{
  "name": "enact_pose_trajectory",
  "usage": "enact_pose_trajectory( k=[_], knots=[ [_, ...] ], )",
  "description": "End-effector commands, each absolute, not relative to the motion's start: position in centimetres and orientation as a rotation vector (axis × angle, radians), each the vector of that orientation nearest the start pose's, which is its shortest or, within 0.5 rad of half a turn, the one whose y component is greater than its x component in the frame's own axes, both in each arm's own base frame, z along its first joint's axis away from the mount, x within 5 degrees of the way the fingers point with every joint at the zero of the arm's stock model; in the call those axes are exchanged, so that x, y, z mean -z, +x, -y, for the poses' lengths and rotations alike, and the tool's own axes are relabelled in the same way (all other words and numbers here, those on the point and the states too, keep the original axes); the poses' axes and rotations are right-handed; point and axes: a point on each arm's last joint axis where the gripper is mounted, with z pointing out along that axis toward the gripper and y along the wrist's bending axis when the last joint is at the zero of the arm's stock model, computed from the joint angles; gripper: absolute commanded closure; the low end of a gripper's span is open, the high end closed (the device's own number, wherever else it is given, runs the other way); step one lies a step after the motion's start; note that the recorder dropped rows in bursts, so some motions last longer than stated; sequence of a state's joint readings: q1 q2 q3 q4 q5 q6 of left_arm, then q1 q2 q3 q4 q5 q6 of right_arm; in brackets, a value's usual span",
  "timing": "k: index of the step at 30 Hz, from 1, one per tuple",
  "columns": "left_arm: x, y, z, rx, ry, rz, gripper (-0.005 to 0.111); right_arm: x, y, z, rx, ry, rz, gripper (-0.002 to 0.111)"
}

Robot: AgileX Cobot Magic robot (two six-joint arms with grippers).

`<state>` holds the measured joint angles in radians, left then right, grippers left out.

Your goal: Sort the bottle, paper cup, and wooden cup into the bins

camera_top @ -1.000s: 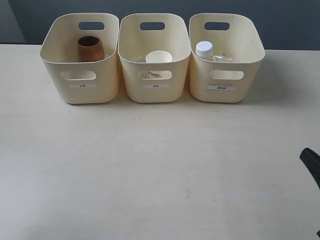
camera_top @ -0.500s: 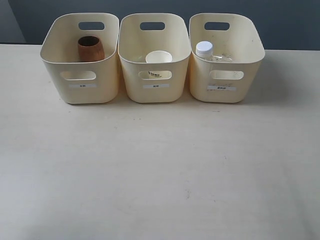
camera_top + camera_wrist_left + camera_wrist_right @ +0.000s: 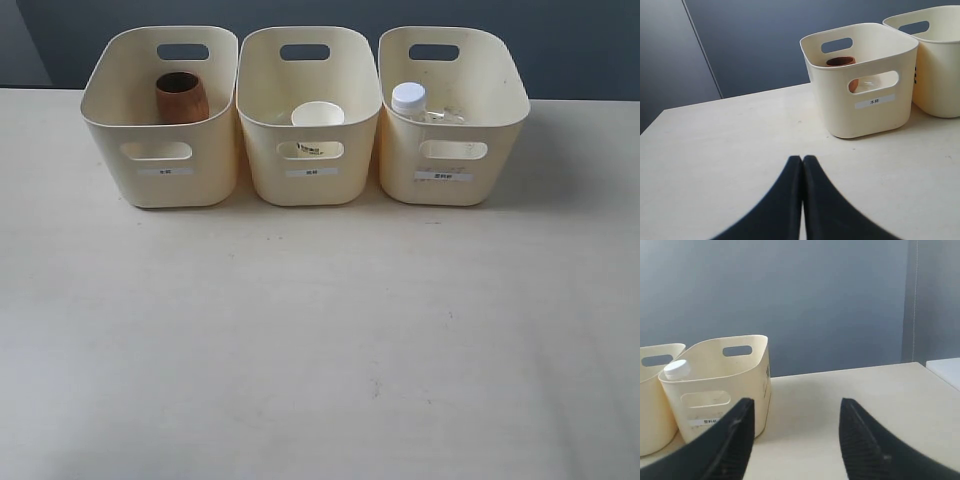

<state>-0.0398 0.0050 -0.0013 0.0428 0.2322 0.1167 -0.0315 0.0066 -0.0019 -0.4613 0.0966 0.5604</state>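
Note:
Three cream bins stand in a row at the back of the table. The wooden cup sits in the left bin, also shown as wooden cup in bin. The paper cup is inside the middle bin. The bottle with its white cap stands in the right bin; its cap shows in bin. My left gripper is shut and empty, well short of the bins. My right gripper is open and empty. Neither gripper appears in the exterior view.
The pale table stretches in front of the bins. A dark grey wall runs behind them. A lighter surface edge lies beyond the table in the right wrist view.
A dark tip of the right arm showed at the right edge of the exterior view one second ago; it has left that view. The bins and their contents have not moved.

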Motion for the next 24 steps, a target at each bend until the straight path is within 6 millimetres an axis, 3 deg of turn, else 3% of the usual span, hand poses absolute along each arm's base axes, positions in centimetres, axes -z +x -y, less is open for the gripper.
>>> enact_pose_trajectory(
  k=[1, 24],
  knots=[
    [-19.22, 5.55, 0.15, -0.093, 0.164, -1.708, 0.107, -20.3, 5.61, 0.72, -0.007, 0.157, -1.588, 0.058],
    [-19.22, 5.55, 0.15, -0.093, 0.164, -1.708, 0.107, -20.28, 5.61, 0.65, -0.068, 0.206, -1.586, 0.058]
  ],
)
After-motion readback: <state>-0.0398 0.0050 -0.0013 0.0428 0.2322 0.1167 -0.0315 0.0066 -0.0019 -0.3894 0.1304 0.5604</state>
